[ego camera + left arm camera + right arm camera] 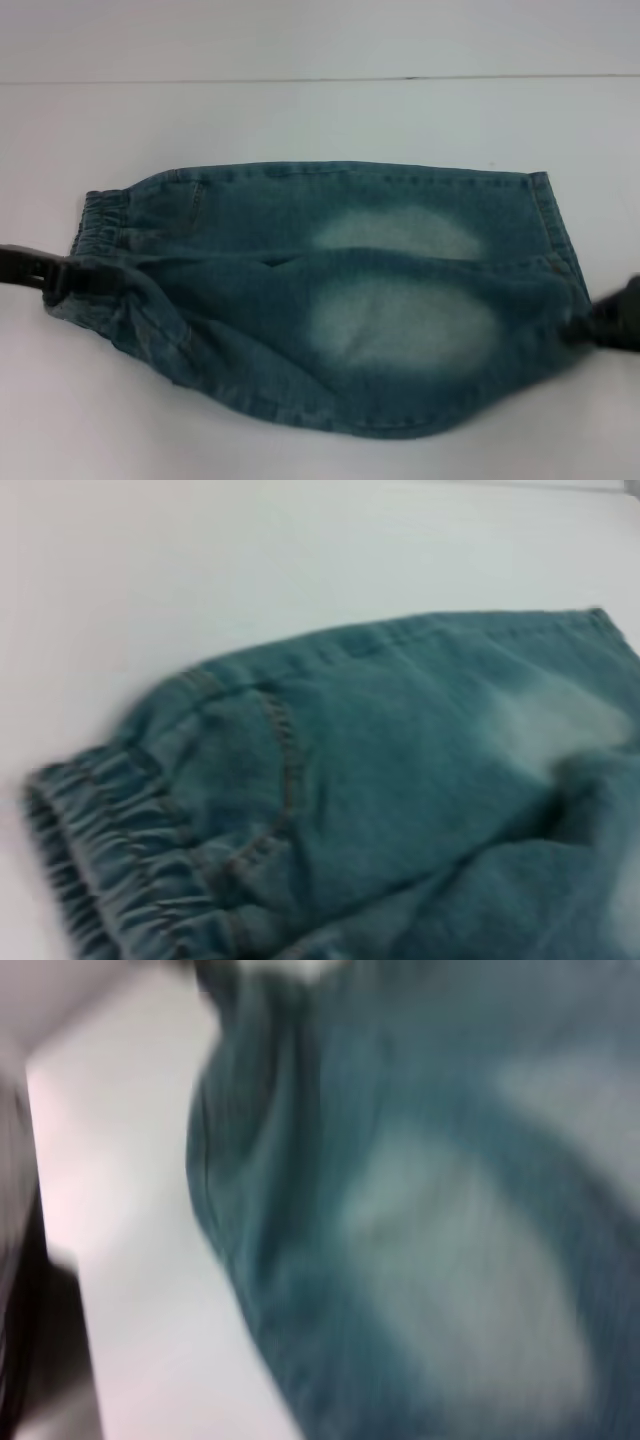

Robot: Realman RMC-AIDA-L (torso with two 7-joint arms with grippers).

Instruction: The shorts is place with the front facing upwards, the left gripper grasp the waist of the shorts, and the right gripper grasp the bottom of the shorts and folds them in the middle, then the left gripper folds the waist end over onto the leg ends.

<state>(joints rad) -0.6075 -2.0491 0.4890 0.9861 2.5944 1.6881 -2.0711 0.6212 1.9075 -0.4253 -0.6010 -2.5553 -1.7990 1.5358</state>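
With my left gripper (62,277) fingers pinching the waist (100,215) and my right gripper (598,322) clamping the leg ends (556,235), the denim shorts (340,290) are half-folded lengthwise; the waist-over fold remains.

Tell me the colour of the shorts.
Blue-green denim shorts with pale faded patches; clearest in the head view.

Shorts (330,300): blue-green washed denim with two pale, faded whitish patches near the centre. Waist (100,215): darker blue gathered band, puckered in fine ridges; seam stitching beside the waist is brownish. Left gripper (45,275) and right gripper (610,320): black. Table (300,120) around the shorts: plain white.
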